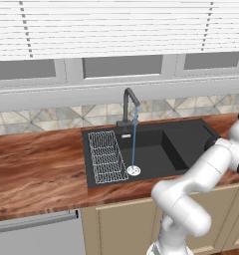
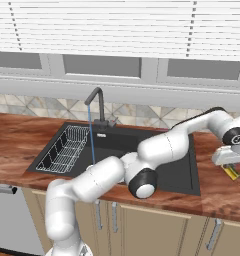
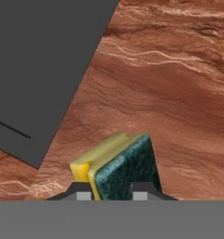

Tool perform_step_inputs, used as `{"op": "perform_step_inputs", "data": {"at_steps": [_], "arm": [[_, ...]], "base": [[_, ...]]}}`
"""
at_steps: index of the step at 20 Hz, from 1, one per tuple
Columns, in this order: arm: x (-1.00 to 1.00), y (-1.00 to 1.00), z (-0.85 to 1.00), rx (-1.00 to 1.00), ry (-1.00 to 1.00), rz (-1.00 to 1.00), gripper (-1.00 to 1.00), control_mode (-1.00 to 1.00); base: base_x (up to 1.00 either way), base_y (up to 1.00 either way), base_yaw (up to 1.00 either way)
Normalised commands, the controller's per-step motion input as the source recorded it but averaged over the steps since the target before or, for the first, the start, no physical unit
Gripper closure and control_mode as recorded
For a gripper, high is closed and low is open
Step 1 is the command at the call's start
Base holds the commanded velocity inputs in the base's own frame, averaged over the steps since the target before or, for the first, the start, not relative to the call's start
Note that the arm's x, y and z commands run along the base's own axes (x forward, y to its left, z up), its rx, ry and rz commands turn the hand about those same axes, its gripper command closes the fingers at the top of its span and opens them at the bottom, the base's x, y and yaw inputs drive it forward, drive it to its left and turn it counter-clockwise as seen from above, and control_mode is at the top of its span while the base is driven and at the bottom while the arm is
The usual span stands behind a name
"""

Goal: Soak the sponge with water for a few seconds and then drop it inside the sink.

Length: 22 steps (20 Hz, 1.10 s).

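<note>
The sponge [image 3: 121, 168], yellow with a dark green scouring layer, stands on edge on the wooden counter right of the sink [image 1: 151, 149]. My gripper [image 3: 111, 195] is down over it, with the two finger tips pressed against its sides. From the right base view, the gripper [image 2: 229, 159] hangs low over the counter with the sponge [image 2: 232, 172] poking out beneath it. Water [image 1: 134, 139] runs in a thin blue stream from the dark faucet [image 1: 127, 107] down to the drain [image 1: 134, 171].
A white wire rack [image 1: 105, 157] fills the sink's left part. The sink's dark rim [image 3: 44, 70] lies close to the sponge in the hand view. Wooden counter [image 1: 37, 164] stretches on both sides, and a tiled wall and windows stand behind.
</note>
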Motion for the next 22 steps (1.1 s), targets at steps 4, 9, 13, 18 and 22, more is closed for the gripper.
{"op": "perform_step_inputs", "data": {"at_steps": [4,9,13,18,22], "arm": [[0.00,0.74,0.00,0.00,-0.21,0.00,1.00,-1.00],[0.00,0.74,0.00,0.00,-0.18,0.00,1.00,-1.00],[0.00,0.71,0.00,0.00,-0.13,0.00,1.00,-1.00],[0.00,0.88,0.00,0.00,-0.12,0.00,1.00,-1.00],[0.00,1.00,0.00,0.00,-0.20,0.00,1.00,-1.00]], "base": [[0.00,0.00,0.00],[0.00,0.00,0.00],[0.00,0.00,0.00],[0.00,0.00,0.00],[0.00,0.00,0.00]]}}
